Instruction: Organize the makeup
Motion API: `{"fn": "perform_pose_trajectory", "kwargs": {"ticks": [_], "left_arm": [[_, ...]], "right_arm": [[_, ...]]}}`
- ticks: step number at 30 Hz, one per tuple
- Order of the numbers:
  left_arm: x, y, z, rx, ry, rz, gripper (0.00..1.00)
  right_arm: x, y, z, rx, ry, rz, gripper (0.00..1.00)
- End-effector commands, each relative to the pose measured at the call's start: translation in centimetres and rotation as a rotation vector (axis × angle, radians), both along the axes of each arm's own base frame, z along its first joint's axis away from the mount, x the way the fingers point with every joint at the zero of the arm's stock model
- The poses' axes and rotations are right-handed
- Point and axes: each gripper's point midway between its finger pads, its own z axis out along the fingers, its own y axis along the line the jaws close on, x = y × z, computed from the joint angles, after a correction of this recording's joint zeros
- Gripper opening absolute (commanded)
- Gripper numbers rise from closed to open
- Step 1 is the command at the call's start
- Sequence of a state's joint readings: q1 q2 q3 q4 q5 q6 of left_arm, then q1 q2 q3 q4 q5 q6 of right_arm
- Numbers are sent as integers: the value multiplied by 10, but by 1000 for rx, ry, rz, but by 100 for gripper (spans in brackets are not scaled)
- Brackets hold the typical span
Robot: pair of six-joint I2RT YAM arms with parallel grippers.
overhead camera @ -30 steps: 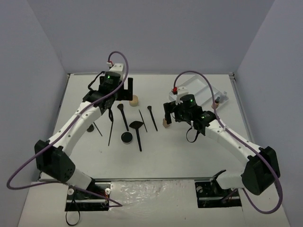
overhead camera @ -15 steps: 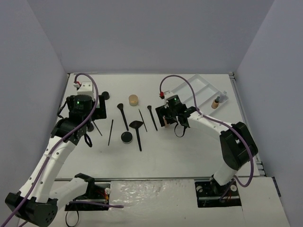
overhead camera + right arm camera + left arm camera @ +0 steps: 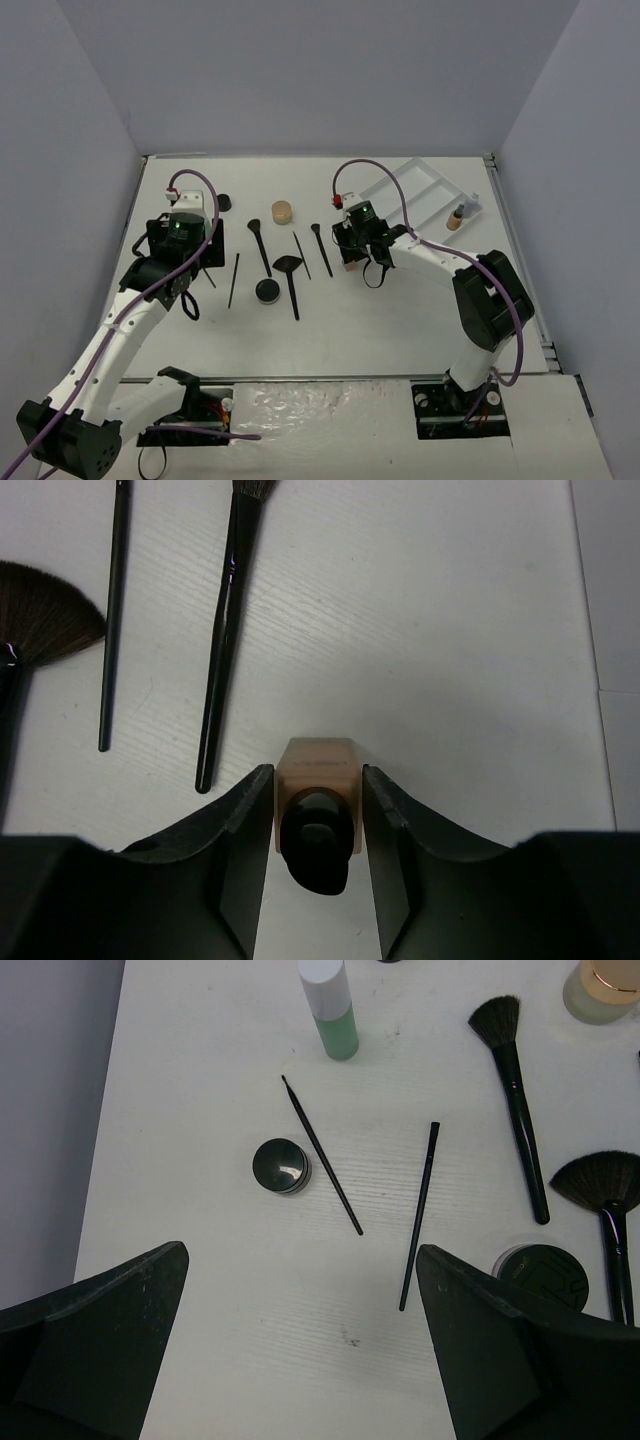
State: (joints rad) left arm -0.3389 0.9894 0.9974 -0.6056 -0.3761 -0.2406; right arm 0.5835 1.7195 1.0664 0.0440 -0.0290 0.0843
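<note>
A tan square bottle (image 3: 316, 763) with a black cap stands on the white table, and my right gripper (image 3: 316, 774) is shut on it, one jaw against each side. In the top view that gripper (image 3: 350, 258) sits just right of the row of black brushes (image 3: 320, 240). My left gripper (image 3: 300, 1260) hangs open above bare table at the left. Ahead of it lie a black pot (image 3: 281, 1165), a thin brush (image 3: 322, 1155), a pencil (image 3: 420, 1215) and a green bottle (image 3: 333, 1010). A tan round jar (image 3: 283, 211) stands behind the brushes.
The white divided tray (image 3: 420, 195) lies at the back right, with a small tan bottle (image 3: 456, 217) at its right end. A fan brush (image 3: 289, 265) and a black compact (image 3: 267, 290) lie mid-table. Another black pot (image 3: 224, 202) sits at the back left.
My right gripper's jaws have closed onto the tan bottle. The left arm pulled back from the tan jar toward the near left, still open.
</note>
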Motion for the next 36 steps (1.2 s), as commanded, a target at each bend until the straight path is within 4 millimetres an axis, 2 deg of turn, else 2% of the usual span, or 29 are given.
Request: {"fn": "perform_pose_trajectory", "kwargs": {"ticks": [1,4,6,11,14,17,21,25,30,36], "left_arm": [[8,3,18,-3,-67,17,97],[10,2,19,-4,-69,14,97],[11,1,19,-6,-71,13,97],[14,-1,12,-7,-61,7,97],[15,-3,7,-22,-68,3,97],[15,-4,1,-27,-75,3,97],[15,-2,-3,-18,-85,6,97],[14,-3,-6,-30,-87,2,97],[14,-1,-7,-17,-91,4,97],[16,-5,-8,-28,-90,-10,97]], "right_arm": [[18,-6,35,13,-126,-78,13],[26,-21,62,21,-199,-155,1],[33,-35,84,36,-252,-227,0],[50,-85,131,82,-343,-443,0],[60,-128,139,74,-366,-598,0],[65,-163,137,64,-369,-727,0],[75,-193,125,99,-341,-852,0],[88,-212,116,140,-320,-924,0],[102,-232,95,154,-289,-995,0],[104,-246,66,145,-272,-1059,0]]}}
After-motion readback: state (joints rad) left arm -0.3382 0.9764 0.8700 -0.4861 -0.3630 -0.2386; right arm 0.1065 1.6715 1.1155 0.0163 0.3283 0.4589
